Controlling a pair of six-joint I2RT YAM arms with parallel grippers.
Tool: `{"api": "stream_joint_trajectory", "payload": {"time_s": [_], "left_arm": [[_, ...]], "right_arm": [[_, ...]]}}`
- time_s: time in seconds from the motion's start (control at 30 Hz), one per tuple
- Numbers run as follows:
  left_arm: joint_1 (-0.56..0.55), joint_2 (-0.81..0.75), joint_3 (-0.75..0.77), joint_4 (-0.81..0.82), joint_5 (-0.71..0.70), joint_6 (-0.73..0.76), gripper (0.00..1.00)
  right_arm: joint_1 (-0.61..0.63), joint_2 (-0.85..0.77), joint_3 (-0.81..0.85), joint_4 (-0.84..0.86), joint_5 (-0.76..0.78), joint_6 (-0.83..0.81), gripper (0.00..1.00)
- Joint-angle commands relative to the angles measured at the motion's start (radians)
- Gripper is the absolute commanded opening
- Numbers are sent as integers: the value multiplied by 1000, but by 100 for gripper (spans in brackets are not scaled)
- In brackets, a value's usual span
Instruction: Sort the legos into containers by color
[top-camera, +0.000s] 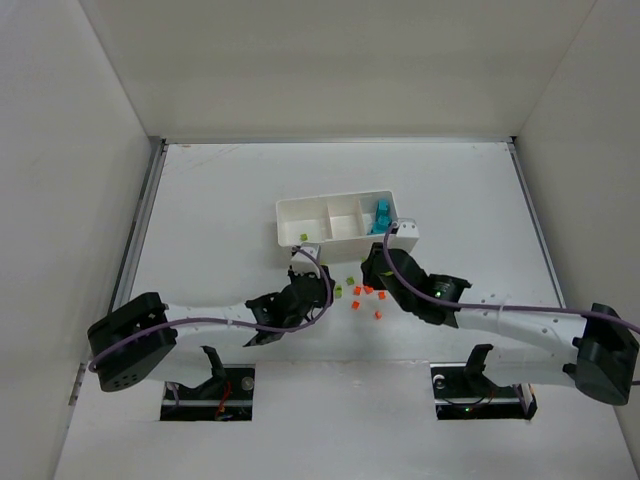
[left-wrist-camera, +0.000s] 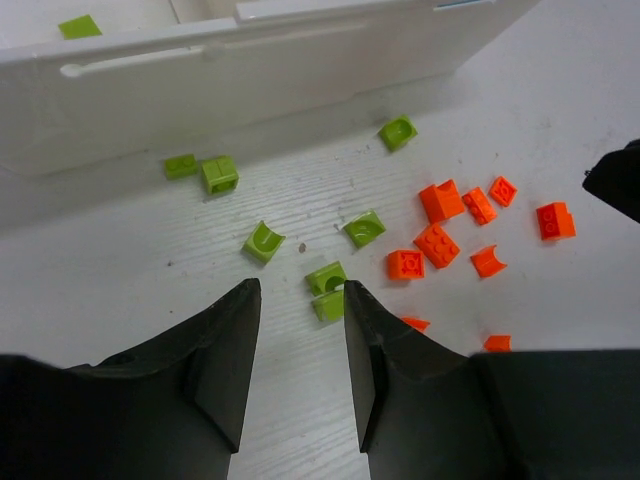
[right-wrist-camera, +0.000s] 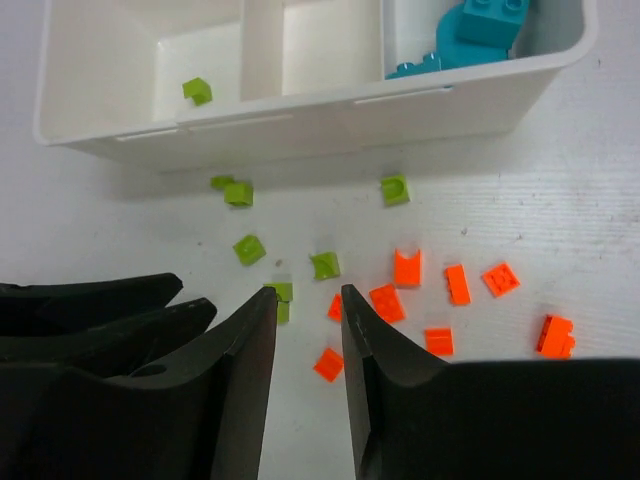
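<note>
The white three-compartment tray (top-camera: 300, 212) stands mid-table. Teal legos (top-camera: 381, 217) fill its right compartment, one lime lego (top-camera: 303, 237) lies in the left one, and the middle one looks empty. Loose lime legos (left-wrist-camera: 327, 277) and orange legos (left-wrist-camera: 437, 243) lie scattered on the table in front of the tray. My left gripper (left-wrist-camera: 300, 290) is open and empty, low over the table, with two lime bricks just off its right fingertip. My right gripper (right-wrist-camera: 308, 295) is open and empty, and an orange lego (right-wrist-camera: 328, 364) lies on the table well below its fingers. The two grippers (top-camera: 318, 290) (top-camera: 372, 268) are close together.
The tray's near wall (right-wrist-camera: 300, 120) runs just beyond the loose bricks. My left gripper's fingers (right-wrist-camera: 100, 300) show at the left of the right wrist view, close to my right finger. White walls enclose the table on three sides.
</note>
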Motion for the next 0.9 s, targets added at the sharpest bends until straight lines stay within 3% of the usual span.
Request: {"api": "stream_joint_trajectory", "payload": {"time_s": [0.0,0.2,0.43,0.73,0.87], "left_arm": [[-24,-1,0,57,-42,-25,37],[-12,-19,-23,56,-42,-31,37],[10,-27,-41,54,-26,-35,37],[10,-37,-44,39,-20,-40,37],[19,-48,-52,39,-17,-45,37]], "right_arm": [[9,8,0,-14,15,-44,40],[77,-12,-150,-49,-32,88,49],[106,54,-164,-68,-65,110,52],[106,157,-132,-63,-78,102,42],[103,197,-118,-68,-72,95,30]]}}
